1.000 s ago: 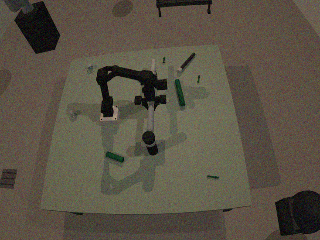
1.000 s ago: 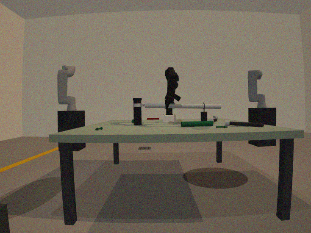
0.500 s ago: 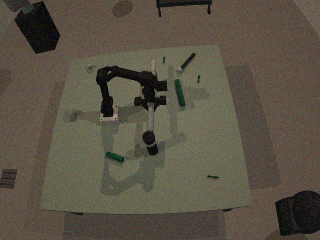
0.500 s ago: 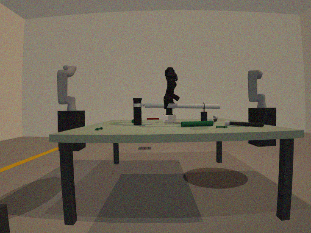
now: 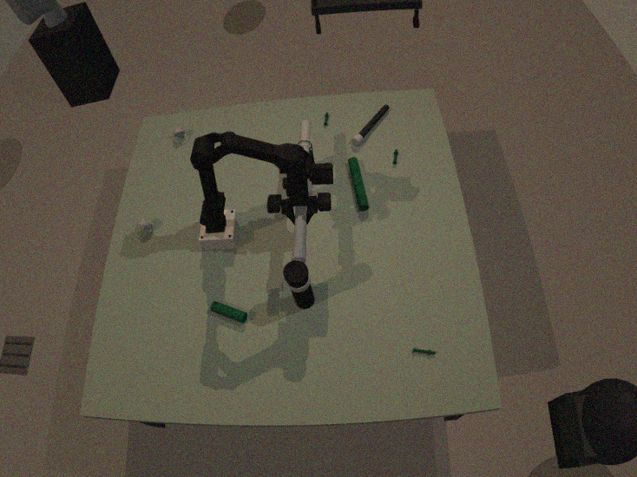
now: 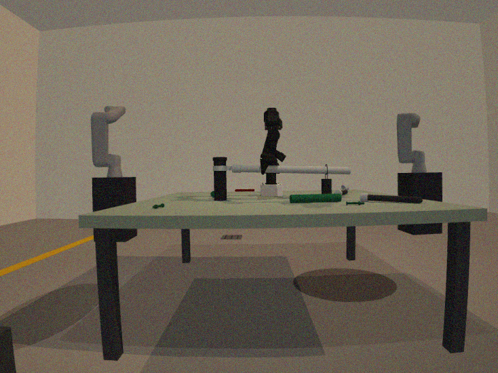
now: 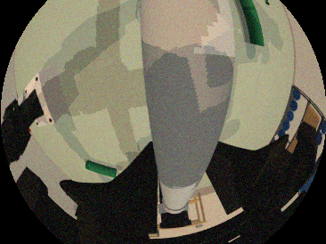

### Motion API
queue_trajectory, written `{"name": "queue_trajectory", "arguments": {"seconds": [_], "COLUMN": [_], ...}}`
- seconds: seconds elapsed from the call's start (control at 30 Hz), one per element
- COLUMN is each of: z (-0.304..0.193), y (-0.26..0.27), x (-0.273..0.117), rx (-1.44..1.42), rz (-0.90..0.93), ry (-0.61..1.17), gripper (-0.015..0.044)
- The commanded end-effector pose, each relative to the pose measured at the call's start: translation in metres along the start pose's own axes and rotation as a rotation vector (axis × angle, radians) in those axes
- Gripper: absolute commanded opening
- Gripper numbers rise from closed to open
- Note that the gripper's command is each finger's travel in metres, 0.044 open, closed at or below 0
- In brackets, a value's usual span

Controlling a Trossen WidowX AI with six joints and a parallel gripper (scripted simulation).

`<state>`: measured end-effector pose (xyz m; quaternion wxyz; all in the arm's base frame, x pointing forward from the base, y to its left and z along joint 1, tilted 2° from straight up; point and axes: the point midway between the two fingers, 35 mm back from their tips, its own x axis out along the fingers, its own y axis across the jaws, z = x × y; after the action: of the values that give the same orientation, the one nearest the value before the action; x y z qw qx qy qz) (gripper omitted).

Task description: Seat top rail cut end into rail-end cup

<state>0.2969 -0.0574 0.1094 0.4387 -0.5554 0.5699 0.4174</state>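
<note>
The long grey rail (image 5: 300,243) (image 6: 299,169) (image 7: 189,116) runs nearly level above the table. Its far end passes through the thin wire loop (image 6: 326,171) of the small post (image 6: 326,186). The gripper (image 5: 300,218) (image 6: 264,170) is shut on the rail from above, at its middle part. The black big post (image 5: 305,300) (image 6: 220,186) stands upright with the light band (image 6: 220,168) just below its cap. The pale rail-end cup (image 6: 238,168) (image 7: 175,198) hangs between band and rail, roughly in line with the rail. The rail's near end meets the cup; its depth inside is hidden.
A long green cylinder (image 5: 357,183) (image 6: 315,198) lies right of the arm, a shorter one (image 5: 228,311) left of the big post. A dark rod (image 5: 374,120) (image 6: 395,199) with a white end lies at the back right. Several small green pieces and two clear pieces are scattered on the table (image 5: 159,381).
</note>
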Motion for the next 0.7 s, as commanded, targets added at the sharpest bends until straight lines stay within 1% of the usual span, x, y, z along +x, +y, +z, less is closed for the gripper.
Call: {"name": "queue_trajectory", "arguments": {"seconds": [0.0, 0.47, 0.67], "z": [-0.0069, -0.0035, -0.0035], "y": [-0.0023, -0.0001, -0.0001], "x": [-0.0029, 0.0008, 0.0008], "rx": [0.001, 0.0, 0.0], "rz": [-0.013, 0.0, 0.0], "ry": [0.014, 0.001, 0.001], "gripper": [0.0, 0.0, 0.0157]}}
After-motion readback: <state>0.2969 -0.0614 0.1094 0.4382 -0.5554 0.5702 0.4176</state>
